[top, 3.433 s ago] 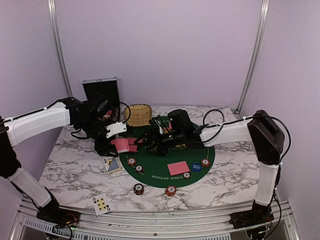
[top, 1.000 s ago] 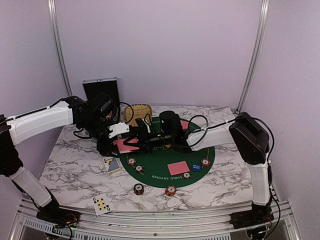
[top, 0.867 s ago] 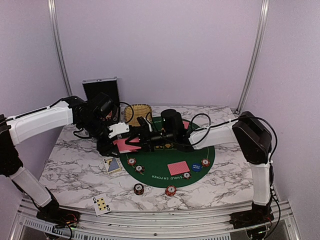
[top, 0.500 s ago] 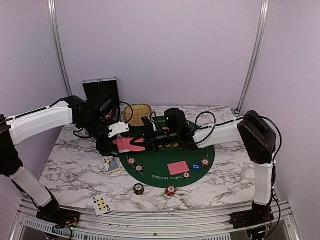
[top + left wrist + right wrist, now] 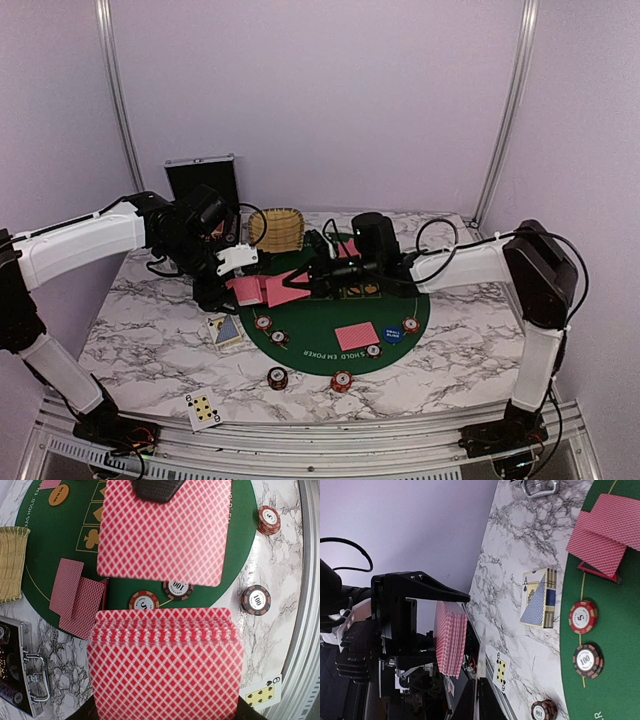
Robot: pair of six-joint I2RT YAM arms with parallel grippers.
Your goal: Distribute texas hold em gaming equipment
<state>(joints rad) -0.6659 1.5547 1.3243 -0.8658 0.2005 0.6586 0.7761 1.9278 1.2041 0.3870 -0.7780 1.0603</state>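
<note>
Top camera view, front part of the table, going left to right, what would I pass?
Face-up card → chip stack → second chip stack → blue disc. The card box and the face-down cards overlap these sideways, so they are left out.

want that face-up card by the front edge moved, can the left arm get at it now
Probably not yet: the left gripper is shut on the deck, so it cannot grip anything else. The face-up card lies uncovered on the marble near that arm's base.
</note>
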